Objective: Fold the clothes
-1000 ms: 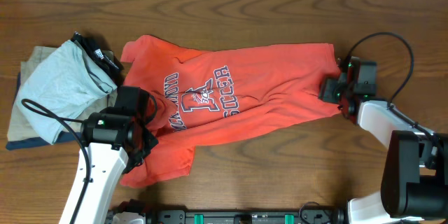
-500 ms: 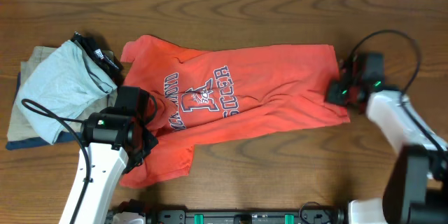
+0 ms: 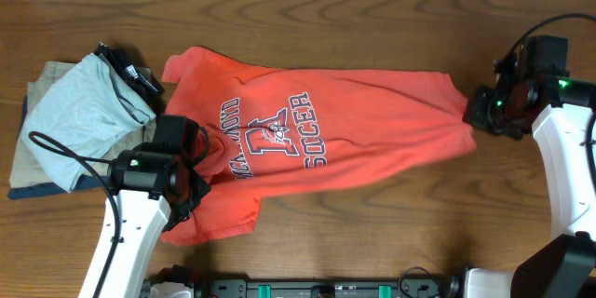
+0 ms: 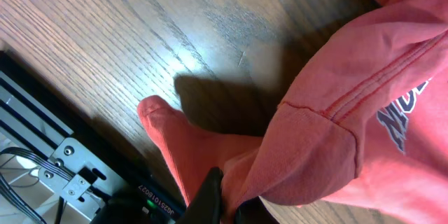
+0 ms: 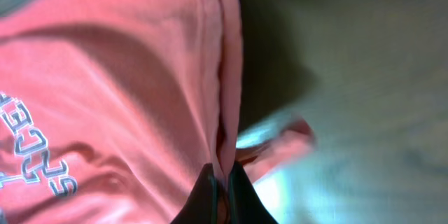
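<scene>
T-shirt [image 3: 317,149] lies chest-up across the middle of the desk [image 3: 372,0], and it is flatter than it was a second ago. My right hand [image 3: 480,112], clenched on the hem edge, has drawn outward to my right, and most of the creases across the belly have pulled out. My left hand [image 3: 191,182] is clenched on bunched fabric at the sleeve end, so the cloth is stretched between the two. I judge this to be spreading, with no fold made yet, and the lower sleeve near my left hand is crumpled. With the chest smoothed, "SOCCER" reads plainly beside an emblem. The arched word on the emblem's other side I cannot make out. A folded grey garment [image 3: 79,112] sits just beside the sleeve end.
</scene>
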